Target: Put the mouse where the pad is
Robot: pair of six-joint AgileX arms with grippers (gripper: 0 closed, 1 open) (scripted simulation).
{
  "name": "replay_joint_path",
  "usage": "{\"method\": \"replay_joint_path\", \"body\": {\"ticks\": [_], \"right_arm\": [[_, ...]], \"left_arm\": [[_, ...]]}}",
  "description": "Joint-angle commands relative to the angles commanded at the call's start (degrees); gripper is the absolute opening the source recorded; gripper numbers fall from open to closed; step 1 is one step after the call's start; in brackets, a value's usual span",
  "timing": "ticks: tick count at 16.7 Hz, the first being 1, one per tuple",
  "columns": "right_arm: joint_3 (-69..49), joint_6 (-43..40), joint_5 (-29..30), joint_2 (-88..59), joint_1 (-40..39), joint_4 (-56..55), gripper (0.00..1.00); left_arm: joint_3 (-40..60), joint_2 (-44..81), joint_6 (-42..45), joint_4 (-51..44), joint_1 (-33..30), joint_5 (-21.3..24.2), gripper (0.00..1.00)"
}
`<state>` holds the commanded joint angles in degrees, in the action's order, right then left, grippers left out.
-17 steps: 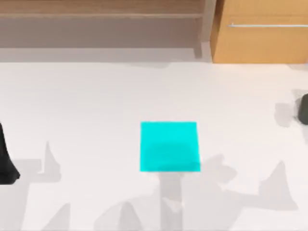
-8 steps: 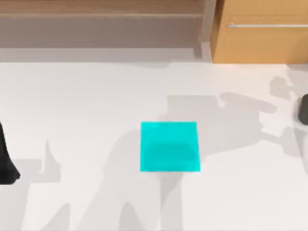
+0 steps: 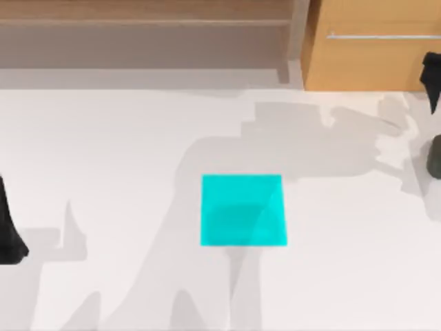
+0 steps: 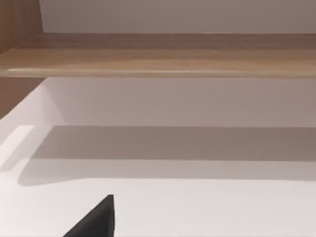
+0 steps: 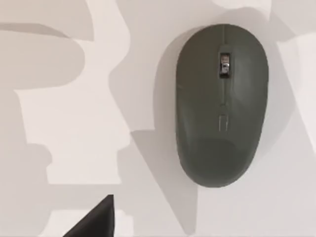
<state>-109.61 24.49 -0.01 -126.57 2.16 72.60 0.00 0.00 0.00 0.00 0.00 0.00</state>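
The mouse (image 3: 435, 157) is a dark grey oval lying on the white table at the far right edge, well to the right of the pad (image 3: 242, 209), a flat cyan square near the table's middle. A black part of my right arm (image 3: 433, 80) hangs at the right edge, just behind the mouse. The right wrist view looks straight down on the mouse (image 5: 221, 103), with its scroll wheel showing and one dark fingertip (image 5: 97, 222) off to the side, apart from it. My left arm (image 3: 8, 231) stays parked at the left edge.
A wooden shelf (image 3: 145, 21) and a wooden cabinet (image 3: 372, 48) run along the back of the table. The left wrist view faces that shelf (image 4: 158, 54) across bare white tabletop. Arm shadows fall across the table around the pad.
My right arm has come into the top view at the right edge above the mouse, and its shadows have swept across the table. Mouse, pad and left arm have not moved.
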Motion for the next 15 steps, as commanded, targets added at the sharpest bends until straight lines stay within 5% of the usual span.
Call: {"method": "replay_joint_path", "body": {"ticks": [8, 15], "right_arm": [[0.31, 0.14, 0.03, -0.74, 0.14, -0.79, 1.00], [10.79, 0.36, 0.10, -5.11, -0.16, -16.20, 1.00]], "left_arm": [[0.00, 0.00, 0.00, 0.00, 0.00, 0.00, 1.00], [0.00, 0.00, 0.00, 0.00, 0.00, 0.00, 1.00]]}}
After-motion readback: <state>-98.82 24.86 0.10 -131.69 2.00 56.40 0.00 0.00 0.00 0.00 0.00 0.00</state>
